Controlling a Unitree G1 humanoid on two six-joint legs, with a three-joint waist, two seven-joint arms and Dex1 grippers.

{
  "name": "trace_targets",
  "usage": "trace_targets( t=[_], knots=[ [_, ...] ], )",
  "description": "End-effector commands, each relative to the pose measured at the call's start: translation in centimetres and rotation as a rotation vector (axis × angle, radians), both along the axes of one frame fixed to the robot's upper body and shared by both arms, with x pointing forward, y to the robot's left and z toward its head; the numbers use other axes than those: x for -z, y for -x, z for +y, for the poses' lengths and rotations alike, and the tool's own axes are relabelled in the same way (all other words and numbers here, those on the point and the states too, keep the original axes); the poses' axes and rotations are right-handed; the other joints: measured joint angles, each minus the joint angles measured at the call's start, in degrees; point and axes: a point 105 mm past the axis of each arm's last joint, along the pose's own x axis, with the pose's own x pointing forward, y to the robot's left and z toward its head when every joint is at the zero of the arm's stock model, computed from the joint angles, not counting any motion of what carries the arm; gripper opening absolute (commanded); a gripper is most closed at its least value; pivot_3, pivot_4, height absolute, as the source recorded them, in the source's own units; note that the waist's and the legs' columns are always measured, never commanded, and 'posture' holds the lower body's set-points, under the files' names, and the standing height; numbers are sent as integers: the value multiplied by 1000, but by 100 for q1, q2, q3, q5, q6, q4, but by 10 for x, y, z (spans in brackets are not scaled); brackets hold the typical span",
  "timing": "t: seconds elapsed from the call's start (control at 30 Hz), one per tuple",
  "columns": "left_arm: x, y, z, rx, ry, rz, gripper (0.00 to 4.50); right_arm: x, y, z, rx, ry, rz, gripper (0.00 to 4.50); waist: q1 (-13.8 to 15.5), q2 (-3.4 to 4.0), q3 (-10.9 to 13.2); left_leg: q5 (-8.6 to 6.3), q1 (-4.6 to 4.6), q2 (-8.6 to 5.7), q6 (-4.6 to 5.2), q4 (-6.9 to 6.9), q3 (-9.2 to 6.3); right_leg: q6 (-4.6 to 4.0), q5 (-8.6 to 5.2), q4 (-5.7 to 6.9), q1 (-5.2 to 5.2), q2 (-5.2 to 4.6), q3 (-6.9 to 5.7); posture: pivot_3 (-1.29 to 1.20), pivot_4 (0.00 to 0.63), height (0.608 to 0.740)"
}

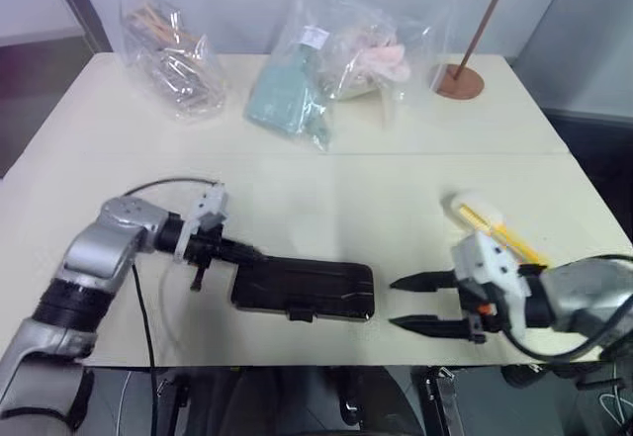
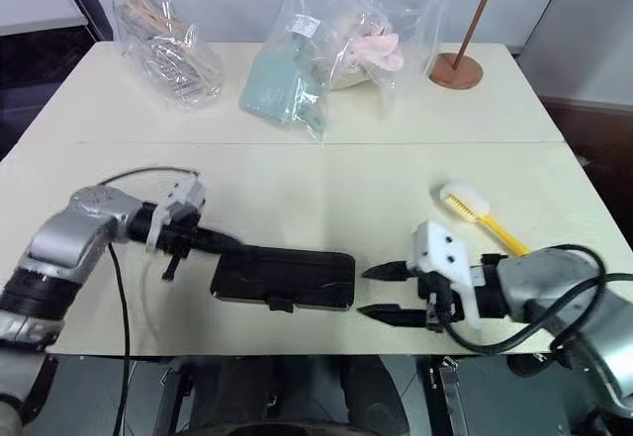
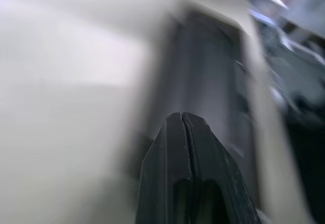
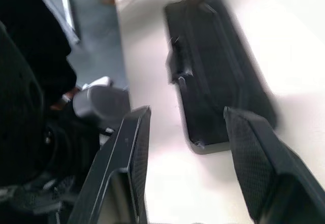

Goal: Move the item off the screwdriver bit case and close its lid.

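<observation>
Case (image 1: 304, 287): near table (image 1: 326, 199) front edge, lid (image 2: 287, 273) down
Brush (image 2: 482, 215): on table, right of case
Left gripper (image 1: 249, 255): fingers pressed together, at case's left end
Right gripper (image 1: 407, 304): fingers spread, empty, just right of case

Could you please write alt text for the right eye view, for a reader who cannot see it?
A closed dark screwdriver bit case lies near the front edge of a cream table, between the shut left claw and the open right claw. A yellow-handled brush lies beyond the right claw; clear bags sit at the back.
</observation>
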Motion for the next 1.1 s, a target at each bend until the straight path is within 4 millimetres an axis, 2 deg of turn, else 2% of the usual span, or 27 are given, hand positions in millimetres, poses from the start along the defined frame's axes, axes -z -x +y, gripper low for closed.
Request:
trace_targets(
  t=[0.03,0.1,0.2,0.3,0.43,0.5,0.57,0.63,0.73,0.83,0.87,0.93,1.0,1.03,1.07,1.1],
  knots=[
    [-19,-18,4,-34,13,-57,0,8,2,17,-9,21,-74,981,-35,1,-1,0,2,-2,0,0,4,6,3,-2,2,-1,4,0,150,737],
    [-9,-21,0,17,-45,-62,0,21,8,28,-41,37,-76,31,-94,5,-3,0,3,-3,0,-2,7,13,6,-6,3,-2,6,0,150,737],
    [11,-21,-12,124,-112,-35,0,41,17,48,-95,64,-97,31,-94,5,-4,0,7,-2,1,-8,3,16,5,-4,1,2,5,0,150,737],
    [36,-17,-33,250,-166,-28,0,58,18,72,-96,51,-109,31,-87,3,-4,0,3,-1,1,-6,2,15,5,-2,-2,3,3,0,150,737],
    [59,-9,-57,372,-212,-33,0,71,-1,95,-23,79,-213,31,-85,2,-5,0,0,-2,0,0,3,5,1,-2,-2,2,6,0,150,737],
    [66,-7,-63,410,-227,-43,0,74,-8,101,-6,108,-266,31,-85,2,-5,0,0,-2,0,0,4,3,0,-2,-2,2,6,0,150,737],
    [74,-1,-68,460,-252,-50,0,80,-32,96,84,206,-403,31,-84,2,-5,0,0,-2,0,-1,3,9,3,-1,-2,2,6,0,150,737],
    [77,4,-72,493,-255,-41,0,81,-59,83,171,318,-553,31,-92,4,-7,0,2,-2,1,-2,2,13,5,-1,-1,2,6,0,150,737],
    [76,14,-78,523,-223,4,0,76,-78,66,233,404,-679,31,-97,3,-8,0,8,-2,1,-2,2,11,6,1,1,3,7,0,150,737],
    [76,24,-81,545,-198,28,0,78,-74,59,246,397,-646,31,-90,3,-10,0,7,-2,1,-2,0,11,6,3,3,2,7,0,150,737],
    [78,21,-80,527,-206,14,0,79,-68,60,229,362,-591,31,-72,4,-12,0,7,-2,1,-2,1,13,6,3,4,1,7,0,150,737],
    [79,5,-69,441,-243,-45,0,77,-39,66,152,238,-391,31,-41,7,-16,0,7,-4,1,-1,0,15,6,1,7,-1,5,0,150,737],
    [78,-15,-57,320,-280,-104,0,72,-17,63,98,170,-257,531,-25,6,-16,0,6,-10,1,2,0,16,5,-7,13,-7,6,0,150,737],
    [72,-24,-48,264,-273,-120,249,68,-14,55,109,153,-205,821,-19,1,-20,0,5,-11,1,3,-1,16,5,-11,17,-7,6,0,150,737],
    [69,-29,-43,231,-265,-128,546,67,-13,49,119,143,-172,1301,-26,-5,-23,0,9,-11,1,6,-2,16,6,-15,25,-8,6,0,150,737],
    [56,-36,-27,172,-252,-139,874,57,-7,37,113,106,-99,1811,-40,-9,-26,0,14,-11,1,6,-3,15,7,-14,29,-7,6,0,150,737]
  ],
)
